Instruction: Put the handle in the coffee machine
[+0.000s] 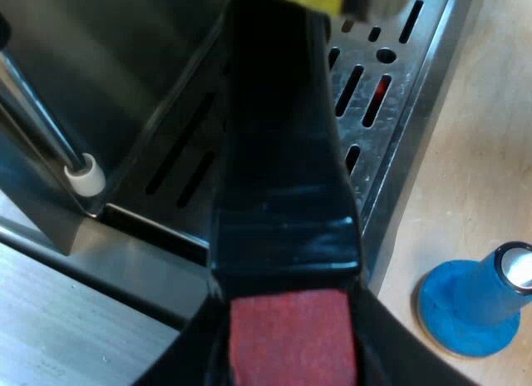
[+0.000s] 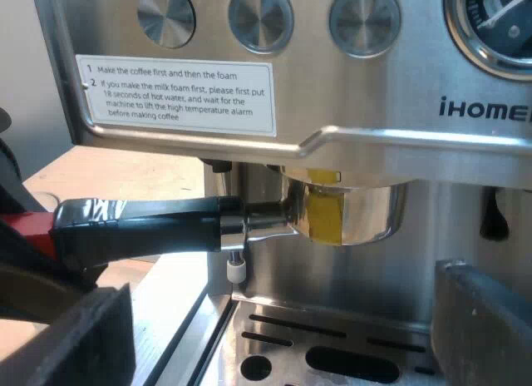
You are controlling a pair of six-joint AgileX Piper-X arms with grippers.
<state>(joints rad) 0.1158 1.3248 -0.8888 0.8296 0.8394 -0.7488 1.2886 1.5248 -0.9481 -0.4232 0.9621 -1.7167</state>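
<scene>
The holder's dark handle [image 1: 278, 170] runs away from my left gripper [image 1: 291, 344], which is shut on its red end [image 1: 291, 336]. In the right wrist view the holder's metal cup [image 2: 341, 211], marked with yellow tape, sits up against the underside of the espresso machine [image 2: 399, 111]. The handle [image 2: 141, 224] sticks out sideways, level, with the left gripper [image 2: 25, 236] at its red end. My right gripper [image 2: 274, 336] faces the machine's front, open, with nothing between its fingers [image 2: 66, 336].
The slotted metal drip tray [image 1: 391, 78] lies under the handle. A steam wand with a white tip [image 2: 237, 269] hangs close beside the handle. A blue tamper [image 1: 474, 299] stands on the wooden table by the tray's edge.
</scene>
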